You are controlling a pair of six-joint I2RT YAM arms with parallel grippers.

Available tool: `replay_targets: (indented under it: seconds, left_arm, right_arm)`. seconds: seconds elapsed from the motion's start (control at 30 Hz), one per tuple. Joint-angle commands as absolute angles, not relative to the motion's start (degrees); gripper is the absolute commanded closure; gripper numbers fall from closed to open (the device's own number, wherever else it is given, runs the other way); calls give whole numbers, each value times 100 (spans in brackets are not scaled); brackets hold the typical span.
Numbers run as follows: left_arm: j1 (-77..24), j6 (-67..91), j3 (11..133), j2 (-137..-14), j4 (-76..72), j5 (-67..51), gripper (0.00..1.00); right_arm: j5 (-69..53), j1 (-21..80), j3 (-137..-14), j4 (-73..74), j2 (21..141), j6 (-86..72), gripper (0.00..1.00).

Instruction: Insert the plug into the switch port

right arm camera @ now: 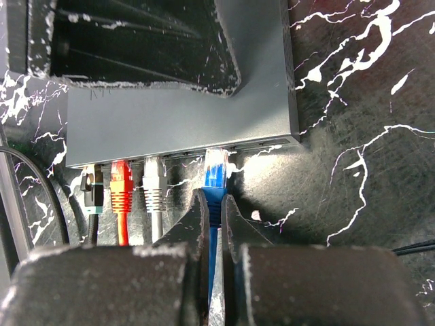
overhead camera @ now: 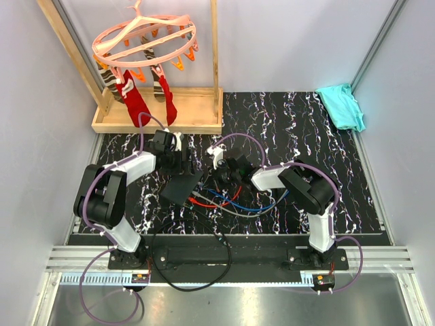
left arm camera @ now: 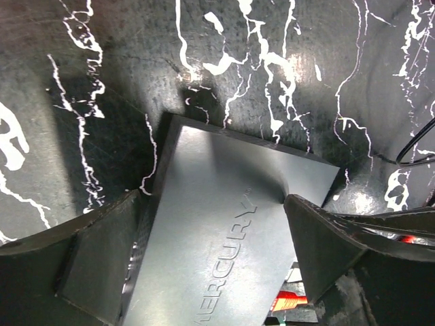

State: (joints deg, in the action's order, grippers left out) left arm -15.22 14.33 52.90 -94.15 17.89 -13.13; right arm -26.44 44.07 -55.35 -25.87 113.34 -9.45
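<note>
The switch (left arm camera: 224, 224), a flat matte black box embossed MERCURY, lies on the marbled mat. My left gripper (left arm camera: 211, 231) straddles it, one finger pressed to one long side, the other over its top face. In the right wrist view the switch (right arm camera: 183, 125) turns its port edge (right arm camera: 262, 145) toward me. Black, red (right arm camera: 120, 187) and grey plugs sit in ports on the left. My right gripper (right arm camera: 212, 198) is shut on the blue cable just behind its clear-tipped plug (right arm camera: 216, 168). The plug's tip is at the mouth of a port right of the grey one. From above, the switch (overhead camera: 182, 189) lies between the left gripper (overhead camera: 178, 161) and the right gripper (overhead camera: 219, 180).
Red, blue and grey cables (overhead camera: 228, 200) loop on the mat between the arms. A black cable (overhead camera: 197, 275) trails over the front rail. At the back left a wooden frame (overhead camera: 160, 119) holds a hanger with socks (overhead camera: 146, 41). A teal cloth (overhead camera: 342, 105) lies back right.
</note>
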Motion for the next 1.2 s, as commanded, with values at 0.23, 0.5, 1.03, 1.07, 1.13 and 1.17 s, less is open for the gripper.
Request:
replay_targets:
  seconds: [0.23,0.5,1.03,1.07,1.13,1.17]
  left_arm:
    - [-1494,1521,5467,-9606,1740,-1898,16]
    - [-1494,1424,5519,-9756,1933,-1960,19]
    - [-1494,1433,5616,-9905,2092,-1890,19]
    - [-1503,1441,5616,-9905,2100,-1872,19]
    - [-1494,1450,5625,-9914,2109,-1846,19]
    - [-1503,1468,5625,-9914,2109,-1828,19]
  right_arm:
    - [-2663,4368,-5520,-3401,11461,-879,100]
    - [-2637,4368,-5493,-3287,11364,-299,100]
    - [-2408,4641,-5625,-2944,11074,431,100]
    - [-2400,4667,-5634,-2944,11057,431,100]
    - [-2391,4702,-5642,-2962,11021,396,100]
    - [-2391,4720,-5651,-2962,11004,378,100]
